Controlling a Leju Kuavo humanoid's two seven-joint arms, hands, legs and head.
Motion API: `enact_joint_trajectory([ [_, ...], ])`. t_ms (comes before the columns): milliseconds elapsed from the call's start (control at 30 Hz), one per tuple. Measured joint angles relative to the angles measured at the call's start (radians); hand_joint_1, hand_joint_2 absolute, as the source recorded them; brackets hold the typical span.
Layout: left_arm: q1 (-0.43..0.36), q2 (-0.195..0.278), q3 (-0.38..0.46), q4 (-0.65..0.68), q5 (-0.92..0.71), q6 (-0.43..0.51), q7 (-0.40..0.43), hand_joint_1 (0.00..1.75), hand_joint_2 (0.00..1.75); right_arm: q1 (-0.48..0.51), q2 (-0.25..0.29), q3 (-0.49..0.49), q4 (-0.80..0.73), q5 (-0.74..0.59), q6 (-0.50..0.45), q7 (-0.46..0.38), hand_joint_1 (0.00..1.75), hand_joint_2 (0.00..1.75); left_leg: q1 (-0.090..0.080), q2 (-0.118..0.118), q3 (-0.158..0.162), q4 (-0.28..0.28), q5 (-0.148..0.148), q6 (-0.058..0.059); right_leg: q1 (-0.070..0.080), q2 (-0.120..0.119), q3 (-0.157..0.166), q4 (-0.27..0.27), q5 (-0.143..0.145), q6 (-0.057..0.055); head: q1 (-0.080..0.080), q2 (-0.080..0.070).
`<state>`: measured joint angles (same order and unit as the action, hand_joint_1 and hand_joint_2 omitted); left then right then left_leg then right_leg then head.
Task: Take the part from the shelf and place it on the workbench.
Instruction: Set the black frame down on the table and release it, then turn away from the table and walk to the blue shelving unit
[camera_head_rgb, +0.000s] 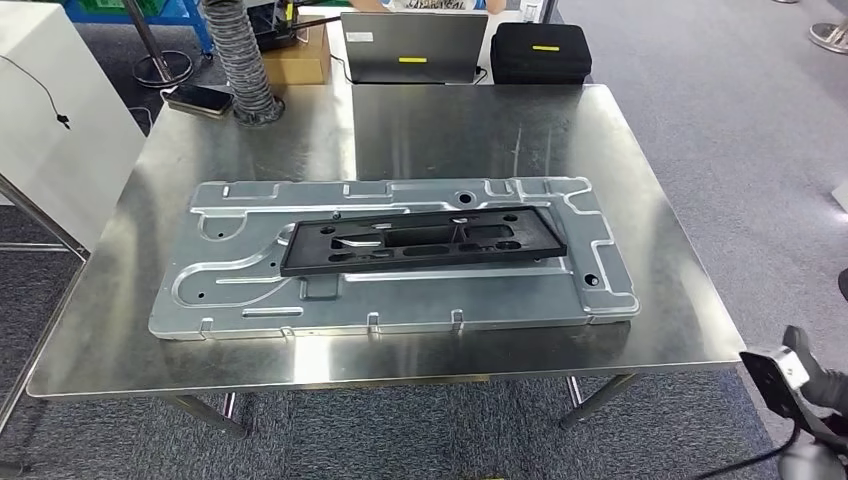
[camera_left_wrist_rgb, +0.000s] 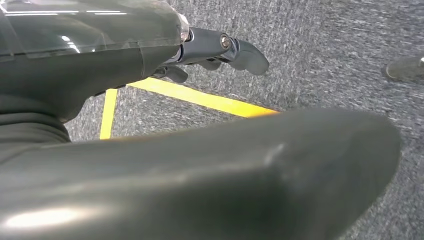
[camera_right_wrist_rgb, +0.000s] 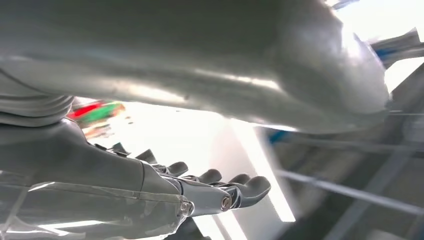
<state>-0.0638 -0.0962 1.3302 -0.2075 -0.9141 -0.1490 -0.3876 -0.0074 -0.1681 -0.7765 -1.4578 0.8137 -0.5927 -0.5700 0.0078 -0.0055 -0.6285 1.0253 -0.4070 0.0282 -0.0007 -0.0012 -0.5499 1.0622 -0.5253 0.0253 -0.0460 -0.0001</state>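
Part (camera_head_rgb: 424, 241) rests on workbench (camera_head_rgb: 90, 330); right hand (camera_right_wrist_rgb: 215, 192) spread, empty.

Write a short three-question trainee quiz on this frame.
1. True or false: the black part lies on the grey panel.
2. What stands just past the table's far edge? A) laptop and black case B) a box of bolts C) a drill
3. Fill in: the right robot hand holds ____.

Key: 1 true; 2 A; 3 nothing.
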Motion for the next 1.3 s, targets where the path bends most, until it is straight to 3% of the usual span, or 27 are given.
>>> enact_joint_trajectory([
  [33,-0.001,0.0,0.0,0.0,-0.003,-0.003,-0.005,0.0,0.0,0.006,0.013,-0.037,0.012,0.015,0.001,-0.008,0.0,0.0,-0.001,0.001,0.001,-0.001,0.004,-0.004,0.002,0.0,0.028,-0.049,0.015,-0.005,0.0,0.0],
  [67,-0.002,0.0,0.0,0.0,-0.006,-0.006,-0.009,0.0,0.0,0.009,0.025,-0.071,0.031,0.034,0.0,-0.014,0.0,0.0,-0.001,0.001,0.002,-0.003,0.008,-0.009,0.005,0.0,0.037,-0.068,0.021,-0.009,0.0,0.0],
  [133,-0.003,0.0,0.0,0.0,-0.011,-0.011,-0.015,0.0,0.0,0.016,0.048,-0.132,0.087,0.085,-0.003,-0.022,0.0,0.0,-0.001,0.002,0.005,-0.008,0.016,-0.021,0.008,0.001,0.035,-0.07,0.035,-0.019,0.0,0.0],
  [200,-0.004,0.0,0.0,0.0,-0.014,-0.014,-0.017,0.0,0.0,0.018,0.068,-0.186,0.16,0.147,-0.004,-0.024,0.0,0.0,0.0,0.002,-0.002,0.008,-0.001,-0.03,0.005,-0.002,0.029,-0.074,0.05,-0.031,-0.001,0.0],
  [267,-0.004,0.0,0.0,0.0,-0.015,-0.014,-0.015,0.0,0.0,0.017,0.079,-0.229,0.243,0.208,-0.005,-0.025,0.0,0.0,-0.001,0.002,-0.031,0.093,-0.079,-0.035,0.002,-0.004,0.014,-0.077,0.068,-0.04,-0.001,0.0],
  [333,-0.004,-0.001,0.0,0.0,-0.017,-0.011,-0.01,0.0,0.0,0.014,0.084,-0.271,0.345,0.261,-0.009,-0.025,0.0,0.0,-0.001,0.002,-0.065,0.221,-0.169,-0.038,0.004,-0.004,-0.011,-0.074,0.085,-0.044,-0.001,0.0],
  [367,-0.004,-0.001,0.0,0.0,-0.018,-0.009,-0.007,0.0,0.0,0.012,0.086,-0.293,0.4,0.281,-0.012,-0.025,0.0,0.0,-0.001,0.002,-0.064,0.255,-0.19,-0.039,0.006,-0.004,-0.024,-0.072,0.093,-0.044,-0.001,0.0],
  [400,-0.004,-0.001,0.0,0.0,-0.019,-0.007,-0.003,0.0,0.0,0.01,0.086,-0.314,0.455,0.296,-0.014,-0.026,0.0,0.0,-0.001,0.002,-0.044,0.255,-0.193,-0.038,0.007,-0.004,-0.038,-0.068,0.1,-0.043,-0.001,0.0],
  [433,-0.003,-0.001,0.0,0.0,-0.02,-0.006,-0.001,0.0,0.0,0.009,0.086,-0.333,0.502,0.304,-0.017,-0.027,0.0,0.0,-0.001,0.002,-0.004,0.212,-0.18,-0.036,0.007,-0.004,-0.051,-0.064,0.107,-0.041,-0.001,0.0],
  [500,-0.006,-0.002,0.0,0.0,-0.02,-0.006,0.0,0.0,0.0,0.008,0.086,-0.361,0.571,0.311,-0.022,-0.03,0.0,0.0,-0.003,0.001,0.101,0.067,-0.148,-0.029,0.007,-0.004,-0.072,-0.056,0.12,-0.035,-0.001,0.0],
  [533,-0.008,-0.002,0.0,0.0,-0.02,-0.006,0.0,0.0,0.0,0.007,0.086,-0.37,0.597,0.312,-0.024,-0.03,0.0,0.0,-0.005,0.001,0.136,0.012,-0.136,-0.024,0.008,-0.003,-0.078,-0.052,0.126,-0.031,-0.001,0.0],
  [567,-0.009,-0.003,0.0,0.0,-0.021,-0.006,0.0,0.0,0.0,0.005,0.085,-0.377,0.619,0.314,-0.025,-0.031,0.0,0.0,-0.008,0.0,0.154,-0.019,-0.13,-0.019,0.007,-0.002,-0.082,-0.05,0.132,-0.026,-0.001,0.0],
  [667,-0.01,-0.005,0.0,0.0,-0.021,-0.006,0.001,0.0,0.0,0.001,0.081,-0.394,0.674,0.317,-0.027,-0.032,0.0,0.0,-0.013,0.003,0.145,-0.028,-0.107,-0.001,0.003,0.0,-0.086,-0.052,0.148,-0.007,-0.001,0.0],
  [700,-0.011,-0.006,0.0,0.0,-0.021,-0.006,0.001,0.0,0.0,0.001,0.08,-0.399,0.688,0.317,-0.027,-0.033,0.0,0.0,-0.012,0.005,0.136,-0.03,-0.096,0.007,0.001,0.001,-0.094,-0.043,0.134,-0.001,-0.001,0.0],
  [733,-0.011,-0.007,0.0,0.0,-0.021,-0.006,0.001,0.0,0.0,0.001,0.077,-0.403,0.699,0.317,-0.027,-0.033,0.0,0.0,-0.01,0.008,0.125,-0.032,-0.083,0.013,-0.001,0.002,-0.106,-0.019,0.102,0.005,-0.001,0.0],
  [833,-0.011,-0.007,0.0,0.0,-0.022,-0.006,0.004,0.0,0.0,-0.003,0.073,-0.412,0.729,0.33,-0.021,-0.023,0.0,0.0,-0.01,0.012,0.083,-0.031,-0.051,0.02,-0.007,0.002,-0.156,0.155,-0.045,0.018,0.0,0.0],
  [867,-0.01,-0.007,0.0,0.0,-0.024,-0.007,0.006,0.0,0.0,-0.005,0.073,-0.415,0.743,0.345,-0.019,-0.01,0.0,0.0,-0.011,0.013,0.07,-0.03,-0.041,0.019,-0.009,0.002,-0.161,0.207,-0.068,0.021,0.0,0.0],
  [900,-0.01,-0.008,0.0,0.0,-0.026,-0.008,0.008,0.0,0.0,-0.007,0.073,-0.417,0.76,0.364,-0.018,0.007,0.0,0.0,-0.011,0.013,0.056,-0.028,-0.032,0.018,-0.01,0.002,-0.15,0.23,-0.067,0.022,-0.001,0.0],
  [933,-0.01,-0.009,0.0,0.0,-0.029,-0.01,0.011,0.0,0.0,-0.01,0.073,-0.42,0.783,0.387,-0.02,0.032,0.0,0.0,-0.011,0.013,0.044,-0.026,-0.024,0.016,-0.011,0.002,-0.12,0.216,-0.046,0.022,-0.001,0.0],
  [1000,-0.011,-0.013,0.0,0.0,-0.037,-0.016,0.016,0.0,0.0,-0.016,0.074,-0.425,0.847,0.44,-0.028,0.095,0.0,0.0,-0.01,0.013,0.023,-0.019,-0.011,0.01,-0.011,0.002,-0.014,0.09,-0.002,0.018,-0.001,0.0],
  [1067,-0.012,-0.02,-0.001,0.0,-0.047,-0.021,0.022,0.0,0.0,-0.024,0.079,-0.429,0.925,0.486,-0.033,0.167,0.0,0.0,-0.011,0.014,0.013,-0.015,0.002,0.0,-0.007,0.002,0.076,-0.044,0.0,0.007,0.0,0.0],
  [1100,-0.012,-0.024,-0.002,0.0,-0.052,-0.021,0.024,0.0,0.0,-0.027,0.082,-0.432,0.96,0.503,-0.031,0.201,0.0,0.0,-0.011,0.014,0.012,-0.017,0.01,-0.006,-0.003,0.002,0.094,-0.079,-0.007,0.0,0.0,0.0],
  [1167,-0.011,-0.03,-0.008,0.0,-0.065,-0.02,0.027,0.0,0.0,-0.031,0.09,-0.439,1.022,0.522,-0.004,0.273,0.0,0.0,-0.01,0.015,0.009,-0.021,0.024,-0.019,-0.001,0.002,0.091,-0.092,0.005,-0.014,0.0,0.0],
  [1200,-0.01,-0.032,-0.011,0.0,-0.071,-0.019,0.028,0.0,0.0,-0.033,0.095,-0.443,1.049,0.527,0.02,0.309,0.0,0.0,-0.009,0.014,0.003,-0.014,0.017,-0.025,-0.002,0.0,0.085,-0.097,0.014,-0.021,-0.001,0.0],
  [1233,-0.008,-0.033,-0.015,0.0,-0.075,-0.017,0.028,0.0,0.0,-0.036,0.101,-0.447,1.073,0.531,0.05,0.346,0.0,0.0,-0.008,0.013,-0.006,0.007,-0.009,-0.03,-0.004,-0.002,0.077,-0.1,0.026,-0.029,-0.001,0.0],
  [1300,-0.006,-0.035,-0.021,0.0,-0.081,-0.014,0.028,0.0,0.0,-0.038,0.114,-0.452,1.112,0.539,0.117,0.413,0.0,0.0,-0.006,0.01,-0.036,0.104,-0.104,-0.037,-0.004,-0.005,0.052,-0.099,0.046,-0.04,-0.001,0.0],
])
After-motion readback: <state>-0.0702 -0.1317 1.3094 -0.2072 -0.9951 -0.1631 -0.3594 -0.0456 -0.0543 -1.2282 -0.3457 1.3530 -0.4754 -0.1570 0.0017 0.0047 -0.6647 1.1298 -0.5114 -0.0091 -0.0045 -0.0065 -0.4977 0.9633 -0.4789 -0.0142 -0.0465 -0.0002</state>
